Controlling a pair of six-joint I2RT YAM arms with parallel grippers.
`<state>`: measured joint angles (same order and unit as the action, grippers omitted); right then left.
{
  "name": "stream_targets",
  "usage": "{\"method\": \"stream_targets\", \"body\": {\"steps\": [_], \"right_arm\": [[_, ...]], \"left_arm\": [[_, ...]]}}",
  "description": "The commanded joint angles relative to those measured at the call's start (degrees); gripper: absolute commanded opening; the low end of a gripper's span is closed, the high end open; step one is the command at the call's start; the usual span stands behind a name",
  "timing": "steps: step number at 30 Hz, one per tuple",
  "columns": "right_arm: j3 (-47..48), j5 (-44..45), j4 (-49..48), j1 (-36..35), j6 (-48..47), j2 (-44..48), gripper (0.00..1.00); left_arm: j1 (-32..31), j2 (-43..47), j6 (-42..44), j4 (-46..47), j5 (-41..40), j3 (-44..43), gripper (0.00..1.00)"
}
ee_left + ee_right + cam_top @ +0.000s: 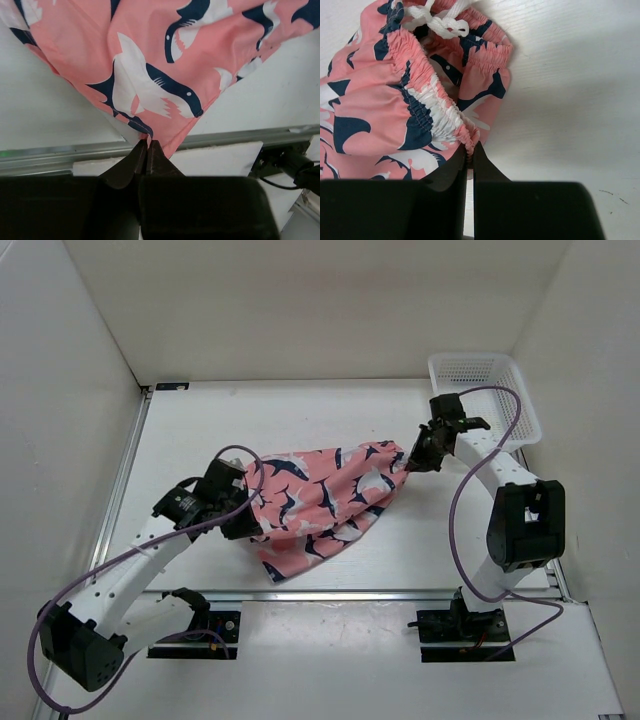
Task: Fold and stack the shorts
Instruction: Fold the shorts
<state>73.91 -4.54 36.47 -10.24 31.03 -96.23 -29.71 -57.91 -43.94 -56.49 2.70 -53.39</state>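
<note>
The salmon-pink shorts (320,502) with navy-and-white shark shapes hang stretched between my two grippers above the middle of the table. My left gripper (243,518) is shut on a hem corner of the shorts (150,75), pinched at the fingertips (148,145). My right gripper (412,460) is shut on the elastic waistband of the shorts (435,107), pinched at the fingertips (471,148). The white drawstring (440,22) lies bunched at the waist opening. The lower cloth sags toward the table's front.
A white plastic mesh basket (483,390) stands at the back right corner, just behind the right arm. A metal rail (330,592) runs along the table's front edge and another along the left side (125,475). White walls close in the table.
</note>
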Motion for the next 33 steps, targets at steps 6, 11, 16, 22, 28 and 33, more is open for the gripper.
{"method": "stream_targets", "body": {"steps": [6, 11, 16, 22, 28, 33], "right_arm": [[1.1, 2.0, -0.9, 2.2, -2.1, -0.3, 0.00], [1.9, 0.6, 0.3, 2.2, -1.6, -3.6, 0.16], [-0.2, 0.6, 0.3, 2.2, -1.1, -1.2, 0.61], [-2.2, 0.6, -0.3, 2.2, -1.1, 2.5, 0.77], [-2.8, 0.7, -0.8, 2.2, -1.1, 6.1, 0.78], [-4.8, -1.1, -0.3, 2.2, -1.1, 8.4, 0.74]], "left_arm": [[-9.1, -1.4, -7.5, 2.9, -2.7, 2.0, 0.11], [-12.6, -12.0, -7.5, 4.7, -0.7, 3.0, 1.00], [-16.9, -21.6, -12.1, 6.7, -0.2, 3.0, 1.00], [-19.6, -28.5, -13.4, 8.7, 0.5, 2.4, 1.00], [-19.5, -34.5, -14.1, 9.9, -1.4, 1.9, 0.68], [-11.5, -30.5, -10.7, 9.3, -5.8, 4.7, 0.10]]}}
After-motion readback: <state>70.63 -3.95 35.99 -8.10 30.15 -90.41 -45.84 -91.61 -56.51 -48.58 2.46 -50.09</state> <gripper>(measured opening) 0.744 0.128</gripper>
